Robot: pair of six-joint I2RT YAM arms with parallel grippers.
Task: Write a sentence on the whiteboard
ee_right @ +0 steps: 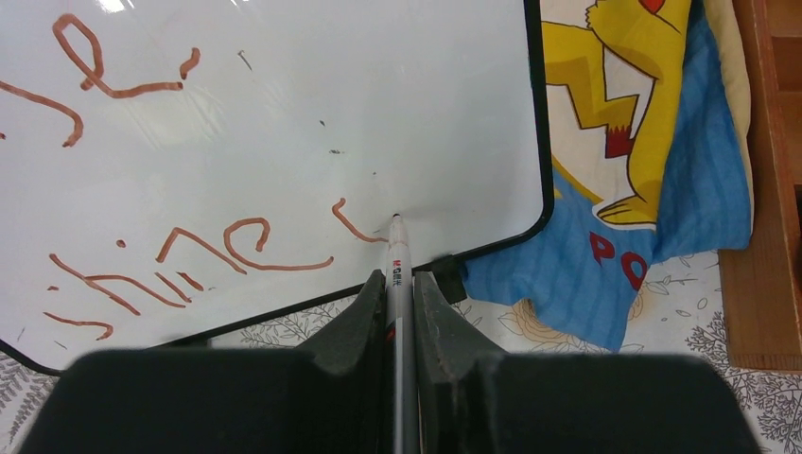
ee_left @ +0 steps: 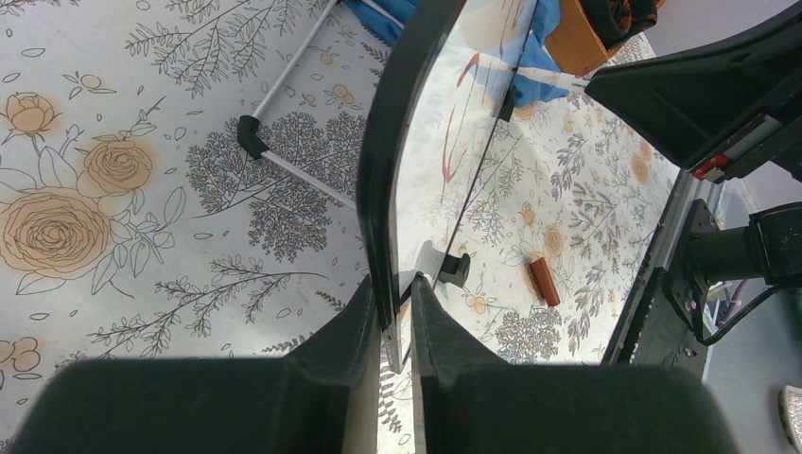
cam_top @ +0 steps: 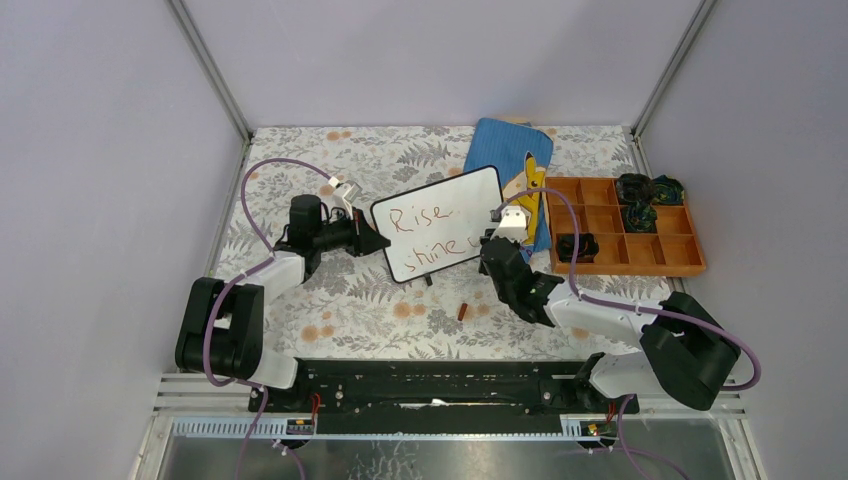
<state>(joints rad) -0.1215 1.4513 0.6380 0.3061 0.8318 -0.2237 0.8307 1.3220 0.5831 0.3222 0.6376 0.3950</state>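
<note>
Left pincer (ee_left: 395, 286) clamps the whiteboard (cam_top: 437, 224), right pincer (ee_right: 399, 280) grips a marker (ee_right: 396, 253); pouch (cam_top: 505, 146) behind.

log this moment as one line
left fingers: shut on whiteboard edge | right fingers: shut on pen, tip at whiteboard beside "shine" | text so far: "Rise", "shine"

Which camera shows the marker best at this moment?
The right wrist view: the marker sits clamped between the jaws of the right gripper, tip touching the whiteboard beside the red lettering. The left wrist view shows only a thin white sliver past the board's edge; from above the gripper mostly hides it.
</note>
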